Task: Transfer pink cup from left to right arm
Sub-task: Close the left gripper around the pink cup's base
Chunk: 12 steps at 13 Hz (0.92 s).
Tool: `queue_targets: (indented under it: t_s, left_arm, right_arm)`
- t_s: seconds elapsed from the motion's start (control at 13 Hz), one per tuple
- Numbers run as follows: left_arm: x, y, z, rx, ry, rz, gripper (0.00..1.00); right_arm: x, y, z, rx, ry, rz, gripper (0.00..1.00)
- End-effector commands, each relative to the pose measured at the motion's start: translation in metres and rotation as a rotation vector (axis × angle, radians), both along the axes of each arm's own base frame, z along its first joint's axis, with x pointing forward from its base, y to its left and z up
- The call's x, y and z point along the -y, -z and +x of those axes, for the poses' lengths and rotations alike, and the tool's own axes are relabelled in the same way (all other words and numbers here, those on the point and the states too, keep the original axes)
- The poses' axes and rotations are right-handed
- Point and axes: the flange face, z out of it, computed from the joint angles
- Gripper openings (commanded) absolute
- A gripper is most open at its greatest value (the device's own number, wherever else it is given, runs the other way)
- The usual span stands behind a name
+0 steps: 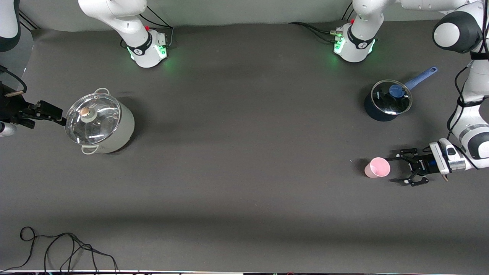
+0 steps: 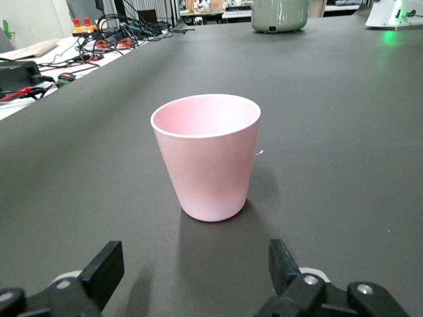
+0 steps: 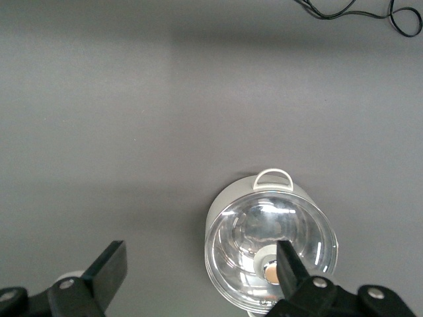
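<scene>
The pink cup (image 1: pixel 377 167) stands upright on the dark table at the left arm's end; in the left wrist view the cup (image 2: pixel 208 155) is empty and sits just ahead of the fingertips. My left gripper (image 1: pixel 393 169) is low beside it, open and pointing at it. Its fingers (image 2: pixel 109 267) stand wider than the cup and do not touch it, with nothing between them in my left gripper (image 2: pixel 195 264). My right gripper (image 1: pixel 53 114) hangs open and empty at the right arm's end, over the edge of a white pot; in its wrist view my right gripper (image 3: pixel 198 264) has one finger across the lid.
A white pot with a glass lid (image 1: pixel 100 124) stands at the right arm's end of the table. A dark blue saucepan with a glass lid and blue handle (image 1: pixel 387 100) stands farther from the front camera than the cup. A black cable (image 1: pixel 57 248) lies by the front edge.
</scene>
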Motion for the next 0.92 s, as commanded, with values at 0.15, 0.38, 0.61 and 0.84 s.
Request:
queue_targets:
  t_s: [0.15,0.38,0.61,0.84]
  left_arm:
    - [0.046,0.018,0.005,0.007,0.043,-0.133,0.98]
    - [0.066,0.016,0.011,0.015,0.068,-0.159,0.98]
    - [0.076,0.022,0.012,0.012,0.065,-0.179,0.98]
    - [0.092,0.029,0.015,0.007,0.061,-0.2,0.98]
  right_arm:
    - [-0.002,-0.003,0.002,0.008,0.017,-0.01,1.0]
    - [-0.002,-0.004,0.002,0.011,0.017,-0.01,1.0]
    - [-0.002,-0.004,0.002,0.009,0.018,-0.01,1.0]
    - [-0.002,-0.003,0.002,0.008,0.018,-0.01,1.0]
